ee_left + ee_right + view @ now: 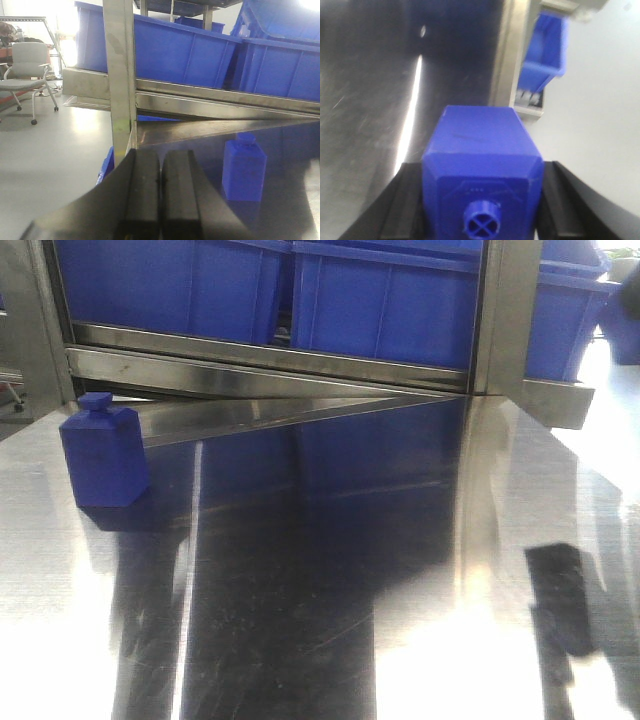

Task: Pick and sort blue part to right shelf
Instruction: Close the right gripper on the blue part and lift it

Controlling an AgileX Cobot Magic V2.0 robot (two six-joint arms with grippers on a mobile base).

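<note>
right jaws pinch the blue part [481, 150], left jaws pressed together. we reckon it's carry time: next, lift it into the right shelf [270, 365] up top.

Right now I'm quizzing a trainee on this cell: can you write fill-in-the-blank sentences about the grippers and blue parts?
The left gripper is ___, holding nothing. The right gripper clamps a blue part, its stub facing the wrist ___. A second blue part stands ___ on the steel table.
Missing: shut; camera; upright.
</note>
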